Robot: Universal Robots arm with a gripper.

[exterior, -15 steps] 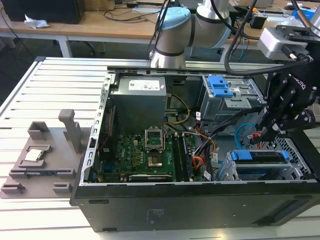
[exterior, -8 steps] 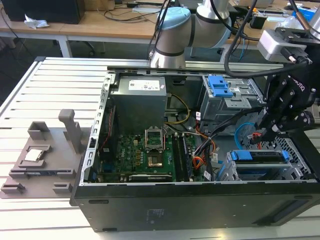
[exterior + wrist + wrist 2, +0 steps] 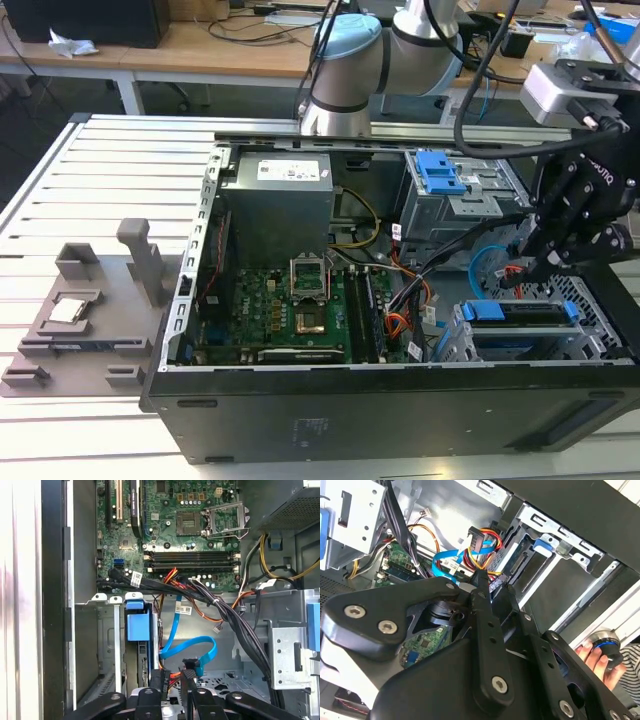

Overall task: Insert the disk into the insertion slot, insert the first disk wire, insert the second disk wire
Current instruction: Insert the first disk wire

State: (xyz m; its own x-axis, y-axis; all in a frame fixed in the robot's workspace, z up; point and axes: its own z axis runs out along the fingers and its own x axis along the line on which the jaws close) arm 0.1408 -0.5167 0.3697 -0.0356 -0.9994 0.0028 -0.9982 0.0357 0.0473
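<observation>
Beside the jaws, we find the disk (image 3: 520, 311) seated in the insertion slot (image 3: 602, 345), blue data cable (image 3: 172, 630) seemingly unplugged; whether the gripper (image 3: 172, 681) grasps anything, we cannot tell.

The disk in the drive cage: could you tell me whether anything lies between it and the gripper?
Yes. In the first wrist view, a looped blue cable ending in a black connector hangs just ahead of the gripper, beside the disk, which is seated in the insertion slot.
</observation>
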